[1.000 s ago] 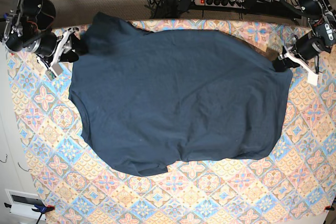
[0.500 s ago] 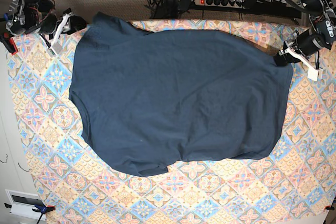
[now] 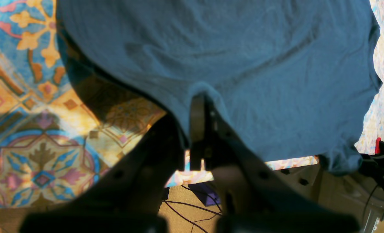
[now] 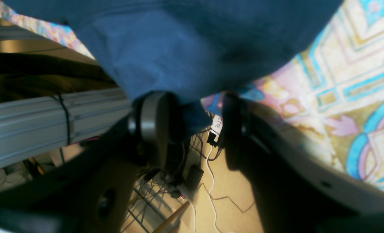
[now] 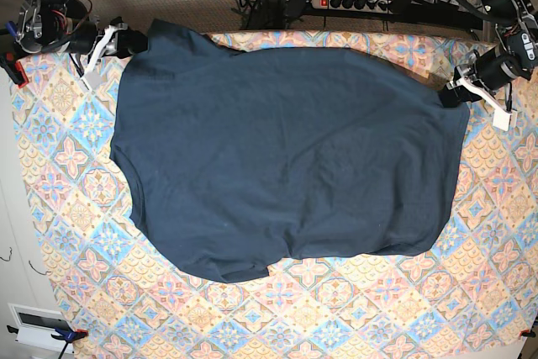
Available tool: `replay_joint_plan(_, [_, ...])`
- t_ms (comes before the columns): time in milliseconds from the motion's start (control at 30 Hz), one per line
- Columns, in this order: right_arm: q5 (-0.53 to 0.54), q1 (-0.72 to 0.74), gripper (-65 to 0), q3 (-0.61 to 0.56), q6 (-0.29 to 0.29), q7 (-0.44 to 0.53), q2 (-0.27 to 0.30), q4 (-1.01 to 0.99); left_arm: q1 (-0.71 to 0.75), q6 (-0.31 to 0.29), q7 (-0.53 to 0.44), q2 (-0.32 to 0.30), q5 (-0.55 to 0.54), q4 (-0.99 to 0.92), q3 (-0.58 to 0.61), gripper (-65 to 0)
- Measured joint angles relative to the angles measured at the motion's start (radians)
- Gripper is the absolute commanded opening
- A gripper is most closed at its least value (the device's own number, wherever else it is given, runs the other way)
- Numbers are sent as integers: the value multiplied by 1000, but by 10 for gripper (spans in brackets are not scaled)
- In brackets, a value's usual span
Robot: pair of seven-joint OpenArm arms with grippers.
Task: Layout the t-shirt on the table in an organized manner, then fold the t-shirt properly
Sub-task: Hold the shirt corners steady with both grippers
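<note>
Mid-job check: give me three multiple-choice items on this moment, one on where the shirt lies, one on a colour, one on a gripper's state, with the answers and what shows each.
1. Where does the plain dark navy-blue cloth t-shirt lie?
A. Spread over the tile-patterned table cloth
B. Bunched at the table's near edge
C. Hanging entirely off the table

2. Which colours make up the table pattern?
A. Black and white
B. Pastel orange, pink and blue
C. Plain green

3. How is the left gripper?
A. Wide open, away from the shirt
B. Shut on the shirt's edge
C. Out of every view

Answers:
1 A, the base view shows it spread across the table.
2 B, diamond and floral medallions in those tones surround the shirt.
3 B, the left wrist view shows the jaws together with cloth pinched between them.
</note>
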Motion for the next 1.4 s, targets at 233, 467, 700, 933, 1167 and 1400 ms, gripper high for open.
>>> replay_joint_plan(233, [0,0,-387,6,0,-1,-33,0,0,0,0,0,3,0,0,-650])
replay_joint_plan(467, [147,5,-387,7,0,7,-26,-6,0,0,0,0,3,0,0,-650])
replay_joint_plan(700, [145,6,-387,7,0,6,-26,-9,0,0,0,0,3,0,0,-650])
replay_joint_plan(933, [147,9,-387,7,1,45,-31,-86,0,0,0,0,3,0,0,-650])
replay_joint_plan(1167, [135,42,-418,29,0,31,-65,-113,-1,0,0,-1,3,0,0,-650])
replay_joint_plan(1400, [142,50,-503,38,0,38,-58,-109,0,0,0,0,3,0,0,-650])
